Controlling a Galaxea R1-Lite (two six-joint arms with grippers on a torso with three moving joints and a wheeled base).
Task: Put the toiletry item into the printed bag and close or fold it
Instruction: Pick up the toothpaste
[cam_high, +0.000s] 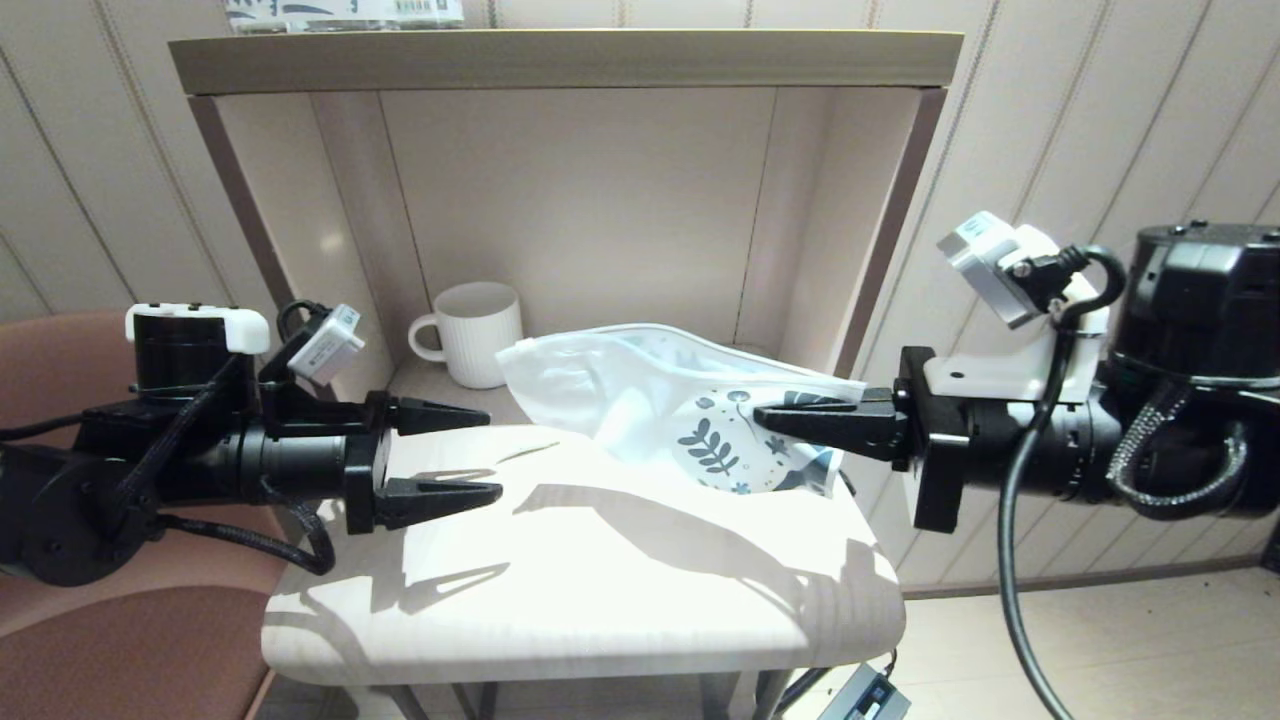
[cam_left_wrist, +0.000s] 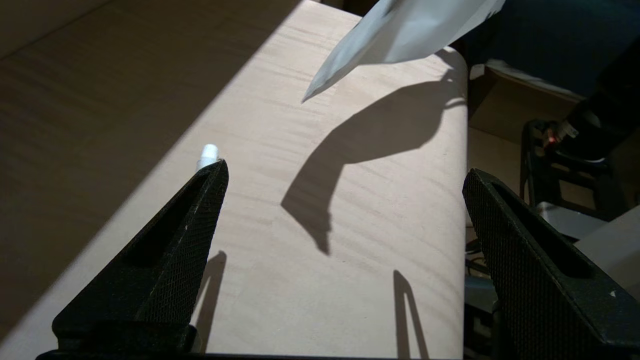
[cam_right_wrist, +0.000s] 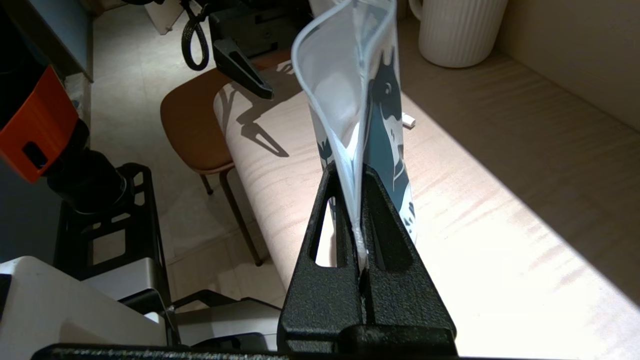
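Pale wood table (cam_high: 600, 590) under shelf (cam_high: 560, 60), right hand (cam_high: 765, 418) pinching printed bag (cam_high: 640, 400), left hand (cam_high: 490, 452) agape.

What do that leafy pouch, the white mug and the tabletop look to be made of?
The printed bag, held up by the shut right gripper, looks like thin, semi-clear plastic film: it creases and light passes through. The mug seems glazed ceramic, ribbed and softly shiny, though it might be plastic. The tabletop shows pale wood grain, possibly laminate.
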